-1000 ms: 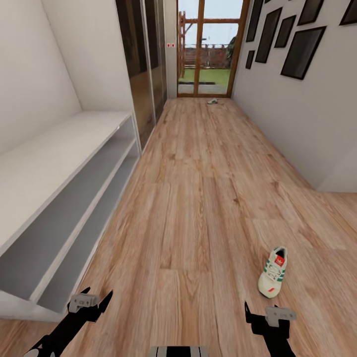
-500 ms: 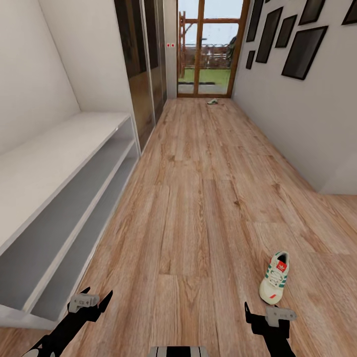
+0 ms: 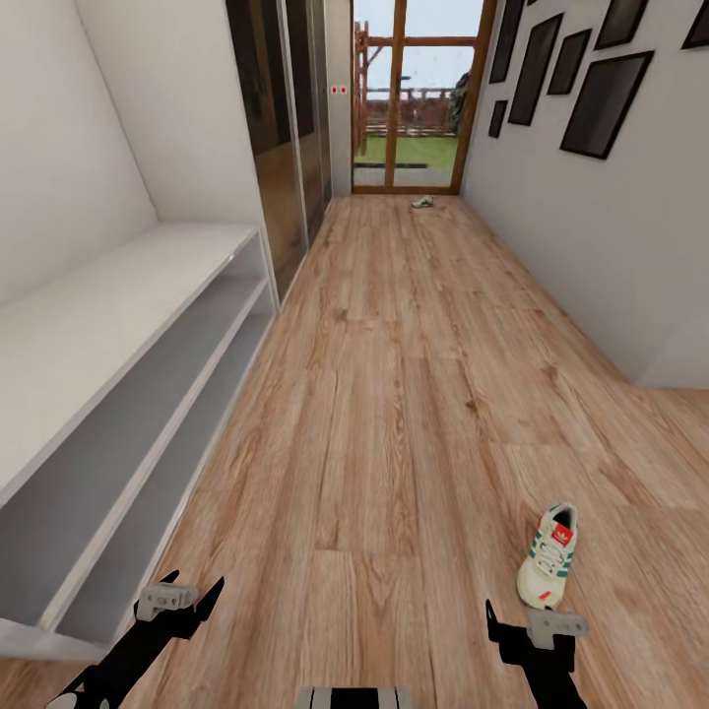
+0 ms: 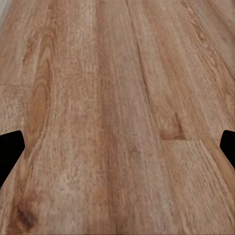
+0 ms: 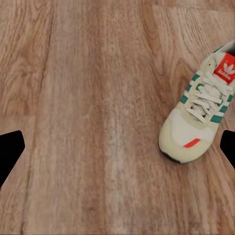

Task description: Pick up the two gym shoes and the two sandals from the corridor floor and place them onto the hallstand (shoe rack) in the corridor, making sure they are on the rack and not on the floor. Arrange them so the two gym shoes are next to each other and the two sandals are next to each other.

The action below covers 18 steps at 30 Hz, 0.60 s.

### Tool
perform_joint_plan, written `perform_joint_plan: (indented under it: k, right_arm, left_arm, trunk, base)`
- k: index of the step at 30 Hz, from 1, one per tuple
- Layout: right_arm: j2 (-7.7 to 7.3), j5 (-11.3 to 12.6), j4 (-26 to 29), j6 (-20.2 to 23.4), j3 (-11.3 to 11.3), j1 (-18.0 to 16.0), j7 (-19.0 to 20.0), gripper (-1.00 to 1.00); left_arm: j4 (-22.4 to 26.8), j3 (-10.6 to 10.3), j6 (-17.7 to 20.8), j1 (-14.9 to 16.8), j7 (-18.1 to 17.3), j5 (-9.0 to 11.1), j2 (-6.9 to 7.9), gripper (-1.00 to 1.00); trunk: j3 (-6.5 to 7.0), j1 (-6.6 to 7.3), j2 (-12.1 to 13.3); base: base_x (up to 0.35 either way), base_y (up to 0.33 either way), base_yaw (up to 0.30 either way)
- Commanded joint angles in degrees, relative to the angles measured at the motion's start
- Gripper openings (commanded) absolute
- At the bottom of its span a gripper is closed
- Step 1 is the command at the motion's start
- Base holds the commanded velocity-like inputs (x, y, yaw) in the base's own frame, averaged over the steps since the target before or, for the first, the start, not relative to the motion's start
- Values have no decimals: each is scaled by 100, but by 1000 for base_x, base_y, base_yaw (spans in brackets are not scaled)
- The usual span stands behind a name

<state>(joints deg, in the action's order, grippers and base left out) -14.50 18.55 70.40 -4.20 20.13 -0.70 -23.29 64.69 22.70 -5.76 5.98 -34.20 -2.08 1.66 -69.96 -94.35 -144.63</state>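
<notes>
— Where is the shoe, set against the fingers?

— One gym shoe (image 3: 547, 555) lies upright on its sole on the corridor floor (image 3: 394, 414), just ahead of the right gripper (image 3: 537, 622) and a little to its right. In the right wrist view the same shoe (image 5: 200, 111) sits off to one side between the two dark fingertips (image 5: 10, 152), closer to one of them, and touches neither. Its toe points toward the robot, the red tongue label away from it.

— And the jaws?

— The right gripper's fingers stand wide apart with nothing between them. The left gripper (image 3: 177, 599) is spread as well, its fingertips (image 4: 10, 152) at opposite edges of the left wrist view with bare planks (image 4: 117, 117) between.

— Any other shoes?

— A small pale one with a touch of green (image 3: 421, 202) lies on the floor far down the corridor, near the glass door (image 3: 409, 98). It is too small to tell more.

— The rack?

— The hallstand (image 3: 108, 325) runs along the wall on the robot's left, with a thick white top and two grey tiers below it, all bare as far as can be seen. The left gripper hangs over the floor near its closest corner.

— The rest of the room?

— Light brown wood-grain planks with knots and seams. Dark sliding panels (image 3: 286, 128) stand beyond the rack, and black picture frames (image 3: 601, 98) hang on the right wall.
</notes>
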Motion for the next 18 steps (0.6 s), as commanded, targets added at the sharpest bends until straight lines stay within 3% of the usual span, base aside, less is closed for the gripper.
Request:
perform_joint_plan:
  k: [1,18]
  right_arm:
    - [0,0,0,0,0,0,0,100]
    - [0,0,5,-1,0,0,0,100]
  left_arm:
    - [0,1,1,0,0,0,0,100]
    - [0,-2,4,0,1,-3,1,100]
  trunk:
    - [0,0,0]
    - [0,0,0]
  base:
    - [203,0,0]
    - [296,0,0]
